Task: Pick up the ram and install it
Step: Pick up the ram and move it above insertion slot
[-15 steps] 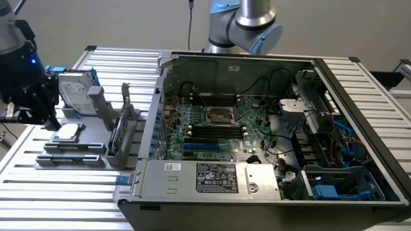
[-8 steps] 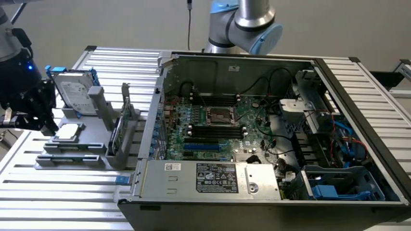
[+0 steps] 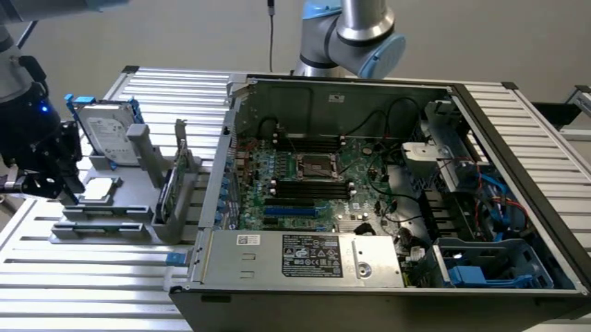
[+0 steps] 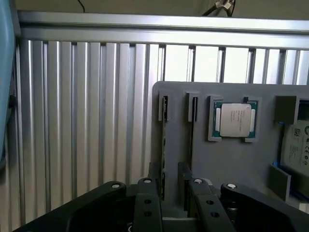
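The ram [image 4: 163,140] is a thin green stick standing on edge in a slot of the grey holder [image 4: 231,159]. In the exterior view the ram [image 3: 169,190] stands along the holder's side nearest the camera. My gripper [image 4: 169,186] hovers over the holder, open, and the stick's edge runs into the gap between the black fingers [image 4: 185,176] without touching them. In the exterior view the gripper [image 3: 65,183] is at the far left, above the holder [image 3: 102,228]. The black memory slots [image 3: 312,188] lie on the motherboard inside the open case.
A square silver chip [image 4: 235,120] lies in the holder beside the ram, and a silver hard drive with blue rails [image 3: 106,135] stands at its far end. The open computer case [image 3: 305,259] sits at the exterior view's right on a slatted metal table [image 3: 83,283].
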Available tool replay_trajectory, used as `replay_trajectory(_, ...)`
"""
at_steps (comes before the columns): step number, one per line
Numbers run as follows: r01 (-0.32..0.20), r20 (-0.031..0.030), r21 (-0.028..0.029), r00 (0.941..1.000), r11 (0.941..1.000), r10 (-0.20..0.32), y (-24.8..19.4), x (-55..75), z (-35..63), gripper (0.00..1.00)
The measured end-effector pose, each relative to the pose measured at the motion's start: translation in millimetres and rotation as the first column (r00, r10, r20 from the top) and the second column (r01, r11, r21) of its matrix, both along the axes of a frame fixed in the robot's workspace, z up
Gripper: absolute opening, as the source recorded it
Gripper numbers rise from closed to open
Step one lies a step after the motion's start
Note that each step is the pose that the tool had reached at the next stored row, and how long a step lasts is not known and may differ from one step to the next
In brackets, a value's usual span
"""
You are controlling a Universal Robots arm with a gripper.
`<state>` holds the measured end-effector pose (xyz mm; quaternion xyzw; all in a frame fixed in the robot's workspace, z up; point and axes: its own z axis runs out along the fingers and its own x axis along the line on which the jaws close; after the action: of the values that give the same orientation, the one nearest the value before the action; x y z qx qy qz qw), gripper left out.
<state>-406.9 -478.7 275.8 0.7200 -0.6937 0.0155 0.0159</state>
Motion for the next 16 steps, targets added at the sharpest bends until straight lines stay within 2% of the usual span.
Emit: replay_trajectory(16,0.0,0.0,0.0001,1.0,1.0,0.0,-4.0,0.0,-29.2,0.3)
